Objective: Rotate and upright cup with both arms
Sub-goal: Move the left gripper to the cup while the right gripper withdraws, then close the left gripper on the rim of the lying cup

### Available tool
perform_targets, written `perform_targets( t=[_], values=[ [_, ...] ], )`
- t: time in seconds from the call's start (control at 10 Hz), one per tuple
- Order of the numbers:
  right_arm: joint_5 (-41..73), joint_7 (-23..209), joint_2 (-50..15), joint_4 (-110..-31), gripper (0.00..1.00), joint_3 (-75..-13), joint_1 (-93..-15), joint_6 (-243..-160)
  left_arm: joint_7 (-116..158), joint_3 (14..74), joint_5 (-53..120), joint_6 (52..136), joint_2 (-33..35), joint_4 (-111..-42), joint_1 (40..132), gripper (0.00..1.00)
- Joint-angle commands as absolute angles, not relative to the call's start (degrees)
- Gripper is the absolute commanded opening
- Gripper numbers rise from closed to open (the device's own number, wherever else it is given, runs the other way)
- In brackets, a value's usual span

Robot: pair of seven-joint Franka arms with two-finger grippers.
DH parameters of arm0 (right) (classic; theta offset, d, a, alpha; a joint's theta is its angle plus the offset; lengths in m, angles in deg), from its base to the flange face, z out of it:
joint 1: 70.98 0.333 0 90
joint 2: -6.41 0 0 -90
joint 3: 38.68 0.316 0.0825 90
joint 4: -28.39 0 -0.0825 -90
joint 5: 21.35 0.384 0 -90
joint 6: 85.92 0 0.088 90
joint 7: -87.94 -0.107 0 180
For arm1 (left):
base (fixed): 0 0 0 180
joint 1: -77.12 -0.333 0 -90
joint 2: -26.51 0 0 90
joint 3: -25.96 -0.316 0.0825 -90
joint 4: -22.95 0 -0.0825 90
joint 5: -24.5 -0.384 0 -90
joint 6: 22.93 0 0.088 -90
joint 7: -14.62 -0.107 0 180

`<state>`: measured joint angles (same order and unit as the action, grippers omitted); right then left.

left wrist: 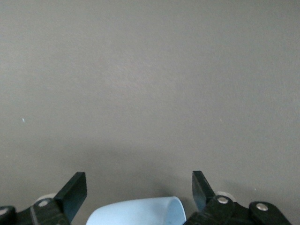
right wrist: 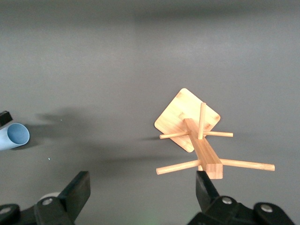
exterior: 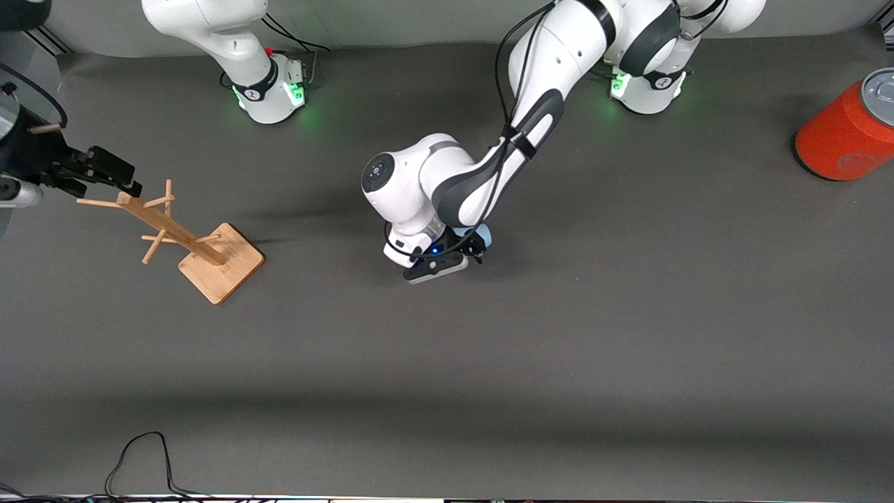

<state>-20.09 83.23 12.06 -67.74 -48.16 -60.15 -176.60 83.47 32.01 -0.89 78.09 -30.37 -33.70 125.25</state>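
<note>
The light-blue cup (left wrist: 136,212) lies on its side on the grey table, between the fingers of my left gripper (left wrist: 138,185). The gripper is open, with a gap between each finger and the cup. In the front view the left gripper (exterior: 469,250) is low over the middle of the table and hides the cup, apart from a pale sliver (exterior: 487,236). The right wrist view shows the cup (right wrist: 13,136) from afar, its open mouth in sight. My right gripper (exterior: 115,175) is open and empty (right wrist: 140,187), over the top of a wooden rack.
A wooden peg rack (exterior: 199,246) on a square base stands toward the right arm's end of the table; it also shows in the right wrist view (right wrist: 192,131). A large orange can (exterior: 845,136) with a grey lid stands at the left arm's end. A black cable (exterior: 140,454) lies at the table's near edge.
</note>
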Motion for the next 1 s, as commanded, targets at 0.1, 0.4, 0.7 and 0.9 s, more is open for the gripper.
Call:
perform_targets(
  t=[0.1,0.4,0.7,0.9],
  values=[
    [-23.0,84.2,9.5,-66.7,1.0,-48.3,-58.1,-176.5,74.4,31.0,-2.8,75.3,-33.4,-31.0,126.8,1.0],
    [-23.7,84.0,7.2,-66.4,1.0,-48.5,-58.2,-178.3,62.1,30.3,-3.0,71.5,-33.3,-31.0,126.7,0.94],
    [-22.9,84.8,5.6,-64.8,1.0,-48.8,-58.5,-177.8,58.4,30.3,-3.4,70.5,-33.3,-31.5,126.6,0.28],
    [-23.7,84.7,3.3,-63.7,1.0,-48.1,-56.2,-177.7,57.5,30.4,-3.2,69.1,-33.3,-31.5,126.8,0.0]
  ],
)
